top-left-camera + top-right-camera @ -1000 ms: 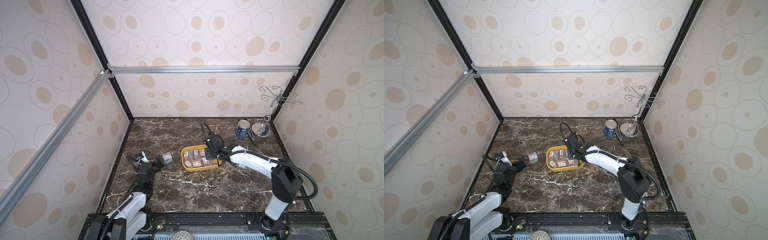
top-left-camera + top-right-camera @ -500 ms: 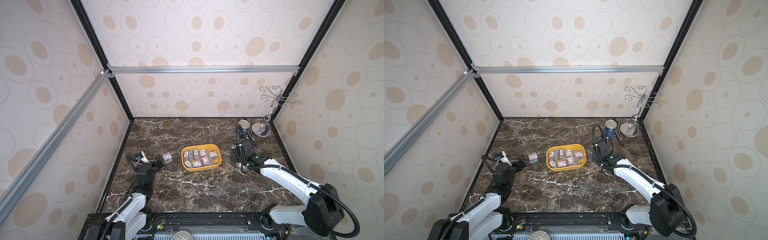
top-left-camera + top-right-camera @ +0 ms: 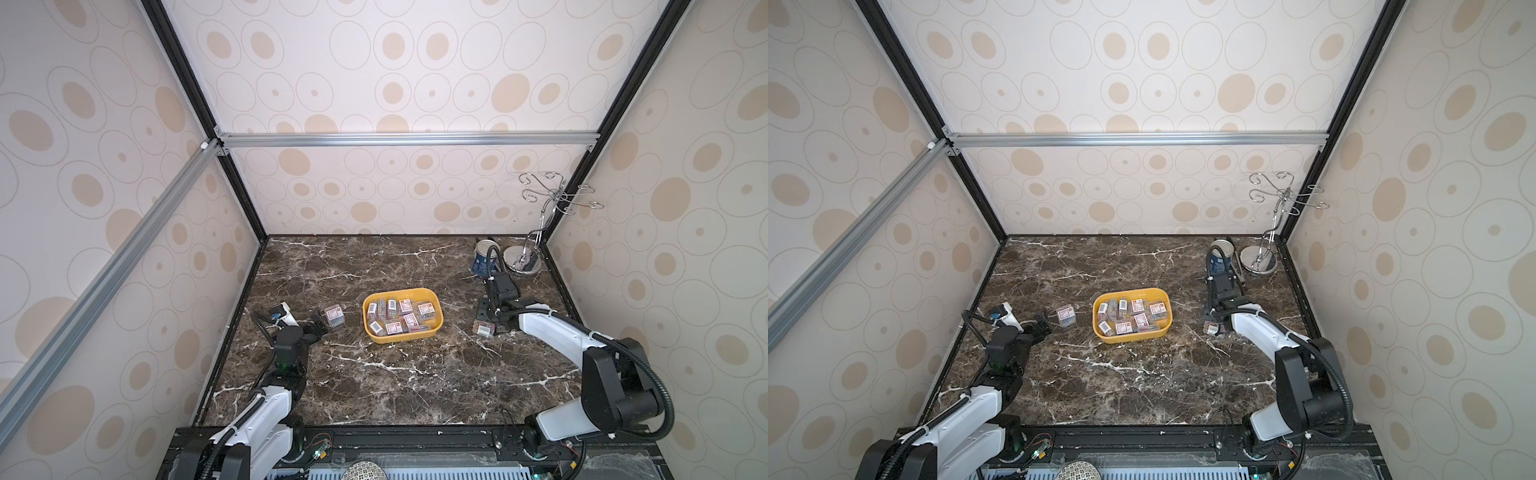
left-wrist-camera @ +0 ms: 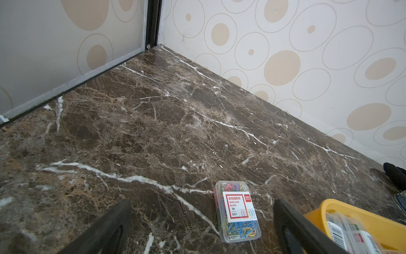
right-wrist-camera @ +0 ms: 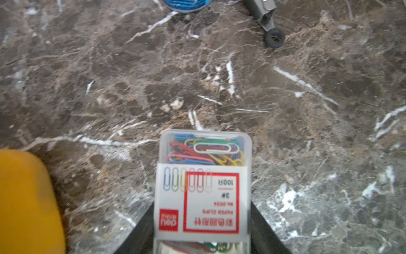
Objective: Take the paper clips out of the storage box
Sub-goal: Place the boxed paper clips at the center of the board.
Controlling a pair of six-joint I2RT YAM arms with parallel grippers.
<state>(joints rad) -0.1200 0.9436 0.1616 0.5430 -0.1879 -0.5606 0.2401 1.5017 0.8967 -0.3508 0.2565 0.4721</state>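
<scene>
The yellow storage box (image 3: 401, 336) (image 3: 1129, 337) sits mid-table with several clear paper clips boxes (image 3: 399, 313) inside. To its right, my right gripper (image 3: 486, 323) (image 5: 202, 237) is shut on one paper clips box (image 5: 203, 187) (image 3: 1213, 329), held low over the marble. The storage box's corner (image 5: 26, 198) shows beside it. Left of the storage box, another paper clips box (image 3: 333, 316) (image 4: 237, 211) lies flat on the table. My left gripper (image 3: 318, 325) (image 4: 202, 231) stands open just short of it, touching nothing.
A blue-labelled tin can (image 3: 482, 259) and a chrome hook stand (image 3: 525, 262) occupy the back right corner. A grey tool with a small black wheel (image 5: 267, 24) lies near the can. Walls close in the table on three sides.
My right arm has swung from over the storage box to its right side, carrying a paper clips box, and come down low. The left arm has not moved.
</scene>
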